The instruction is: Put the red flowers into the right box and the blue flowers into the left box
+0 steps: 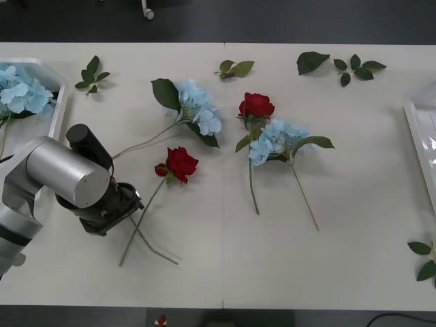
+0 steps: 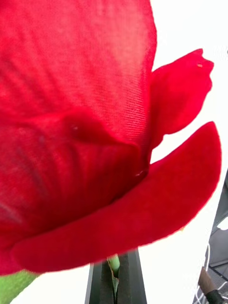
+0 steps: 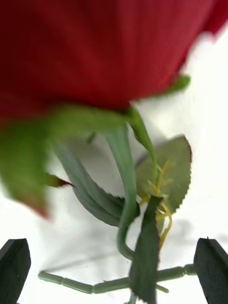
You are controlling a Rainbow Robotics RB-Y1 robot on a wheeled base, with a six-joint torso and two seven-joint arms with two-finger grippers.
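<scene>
My left gripper [image 1: 127, 204] hovers low over the crossed stems of a red flower [image 1: 182, 163] at the table's left middle. In the left wrist view its black fingers [image 3: 14, 266] stand open on either side of that stem [image 3: 124, 223], under the bloom [image 3: 95, 52]. My right gripper [image 2: 114, 278] is shut on the stem of another red flower [image 2: 80, 133]. A third red flower [image 1: 256, 105] lies mid-table beside a blue flower [image 1: 272, 139]. Another blue flower [image 1: 197, 102] lies further left. The left box [image 1: 60, 102] holds a blue flower [image 1: 20, 92]. The right box [image 1: 417, 139] shows at the right edge.
Loose green leaf sprigs lie along the far side of the table [image 1: 92, 73], [image 1: 235, 68], [image 1: 344, 65] and at the near right [image 1: 426, 259]. A bare strip of white table runs along the front edge [image 1: 272, 272].
</scene>
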